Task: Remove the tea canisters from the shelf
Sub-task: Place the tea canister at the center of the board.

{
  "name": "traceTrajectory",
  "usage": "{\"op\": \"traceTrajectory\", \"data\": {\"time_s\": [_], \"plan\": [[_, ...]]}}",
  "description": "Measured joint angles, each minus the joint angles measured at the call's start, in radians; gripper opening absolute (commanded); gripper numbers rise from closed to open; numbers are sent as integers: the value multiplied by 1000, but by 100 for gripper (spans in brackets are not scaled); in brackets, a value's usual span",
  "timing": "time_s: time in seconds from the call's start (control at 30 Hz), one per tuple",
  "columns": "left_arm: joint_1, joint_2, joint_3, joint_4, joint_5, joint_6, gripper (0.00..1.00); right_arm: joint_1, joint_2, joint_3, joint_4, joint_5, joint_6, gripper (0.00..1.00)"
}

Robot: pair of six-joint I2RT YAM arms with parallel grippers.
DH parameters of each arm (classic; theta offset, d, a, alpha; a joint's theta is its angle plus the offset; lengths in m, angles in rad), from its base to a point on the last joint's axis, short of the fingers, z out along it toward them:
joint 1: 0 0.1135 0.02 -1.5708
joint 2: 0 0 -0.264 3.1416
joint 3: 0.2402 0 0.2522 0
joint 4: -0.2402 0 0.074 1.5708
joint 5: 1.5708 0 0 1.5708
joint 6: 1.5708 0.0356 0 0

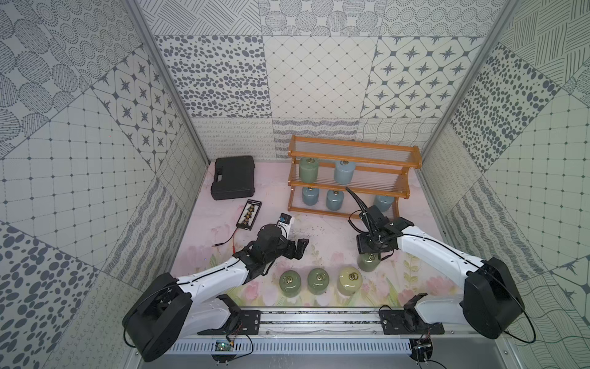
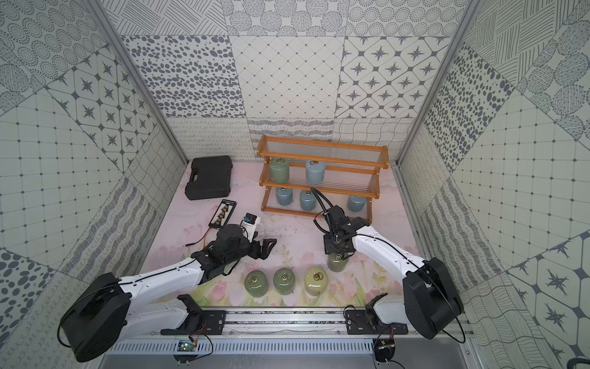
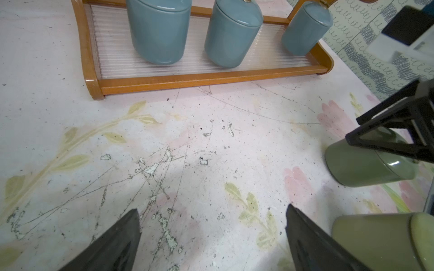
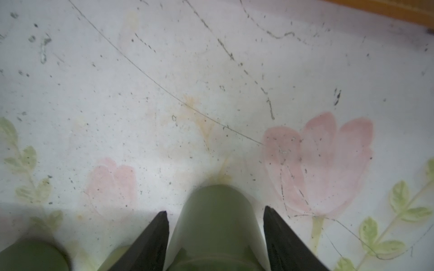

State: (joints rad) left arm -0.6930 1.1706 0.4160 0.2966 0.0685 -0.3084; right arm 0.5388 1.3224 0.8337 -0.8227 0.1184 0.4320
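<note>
The shelf (image 1: pixel 352 179) stands at the back right of the table (image 1: pixel 319 230), its lowest tier partly hidden by the right arm, bearing five jars (image 1: pixel 344 172): two on the middle tier, three below. A black case (image 1: pixel 234 182) lies left of it, well apart. The right gripper (image 4: pixel 216 213) is clamped on a green jar (image 4: pixel 215 230) before the shelf, lid partly hidden beneath it in both top views, near a row of three jars (image 1: pixel 319 281); the left gripper (image 3: pixel 212 208) stands wide apart.

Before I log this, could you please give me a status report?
Left claw open, empty. Right claw shut on green canister. Five canisters on shelf. Right claw partly blocking shelf front.
</note>
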Motion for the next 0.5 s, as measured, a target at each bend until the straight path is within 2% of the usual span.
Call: {"op": "traceTrajectory", "data": {"time_s": [0.5], "plan": [[0, -2, -9, 0, 3, 0, 100, 76, -14, -13, -166, 87, 162, 71]]}}
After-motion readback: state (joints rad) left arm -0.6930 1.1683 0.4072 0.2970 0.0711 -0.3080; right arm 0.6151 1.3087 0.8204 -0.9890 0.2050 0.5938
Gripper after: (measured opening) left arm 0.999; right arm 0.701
